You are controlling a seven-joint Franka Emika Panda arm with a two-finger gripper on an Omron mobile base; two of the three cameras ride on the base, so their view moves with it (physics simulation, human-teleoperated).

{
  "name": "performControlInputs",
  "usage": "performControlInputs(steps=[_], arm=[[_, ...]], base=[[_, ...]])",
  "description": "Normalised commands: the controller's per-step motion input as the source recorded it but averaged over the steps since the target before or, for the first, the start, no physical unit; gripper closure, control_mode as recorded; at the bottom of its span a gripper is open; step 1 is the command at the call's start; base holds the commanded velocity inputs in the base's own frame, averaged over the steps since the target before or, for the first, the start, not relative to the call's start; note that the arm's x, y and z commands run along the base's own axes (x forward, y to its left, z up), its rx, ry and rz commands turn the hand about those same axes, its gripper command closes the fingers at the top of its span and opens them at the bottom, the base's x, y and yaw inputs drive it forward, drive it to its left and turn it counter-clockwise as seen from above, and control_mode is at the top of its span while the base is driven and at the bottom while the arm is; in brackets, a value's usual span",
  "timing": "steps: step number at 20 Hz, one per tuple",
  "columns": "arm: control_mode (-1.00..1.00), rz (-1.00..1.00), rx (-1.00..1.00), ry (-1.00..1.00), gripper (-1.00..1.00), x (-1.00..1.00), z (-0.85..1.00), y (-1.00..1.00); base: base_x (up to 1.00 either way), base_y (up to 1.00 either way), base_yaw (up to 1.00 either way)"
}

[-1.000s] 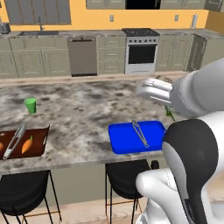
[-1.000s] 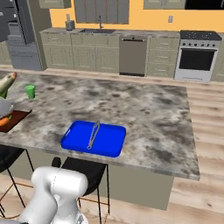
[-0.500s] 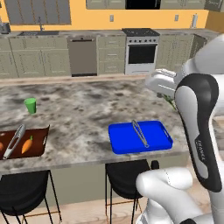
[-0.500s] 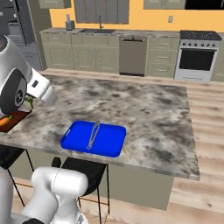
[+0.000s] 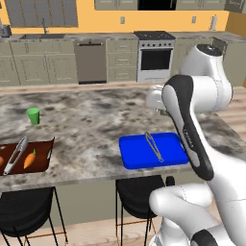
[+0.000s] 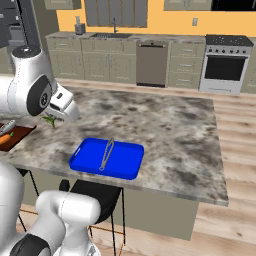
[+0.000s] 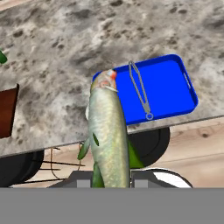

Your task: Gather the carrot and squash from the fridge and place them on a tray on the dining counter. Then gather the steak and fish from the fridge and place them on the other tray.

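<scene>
My gripper (image 7: 111,179) is shut on a silvery-green fish (image 7: 107,135), which points head first along the hand view. In that view the fish's head overlaps the left end of the blue tray (image 7: 170,87) below, which holds metal tongs (image 7: 140,89). In the right base view the gripper (image 6: 62,107) hangs above the counter, left of the blue tray (image 6: 85,155), with the fish's green tail (image 6: 50,120) showing under it. In the left base view the gripper (image 5: 156,98) is partly behind my arm. A carrot (image 5: 30,159) lies on the brown tray (image 5: 41,161). Squash and steak are out of view.
Tongs (image 5: 14,154) lie on the brown tray beside the carrot. A green cup (image 5: 33,116) stands further back on the marble counter (image 5: 86,125). Black stools (image 5: 137,190) sit under the counter's near edge. Cabinets, a dishwasher and a stove (image 5: 154,56) line the far wall.
The arm has swung round over the counter, carrying the fish from the far left edge of the right base view in toward the blue tray. The trays have not moved.
</scene>
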Motion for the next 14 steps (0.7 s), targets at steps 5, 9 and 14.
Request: performControlInputs(steps=[5, 9, 14], arm=[[-1.00, 0.00, -0.07, 0.00, 1.00, 0.28, -0.58, 0.13], [-1.00, 0.00, -0.09, -0.18, 1.00, 0.00, -0.62, 0.03], [-1.00, 0.00, 0.01, -0.07, 1.00, 0.10, -0.40, -0.01]], base=[[0.00, 0.00, 0.00], [0.00, 0.00, 0.00], [0.00, 0.00, 0.00]])
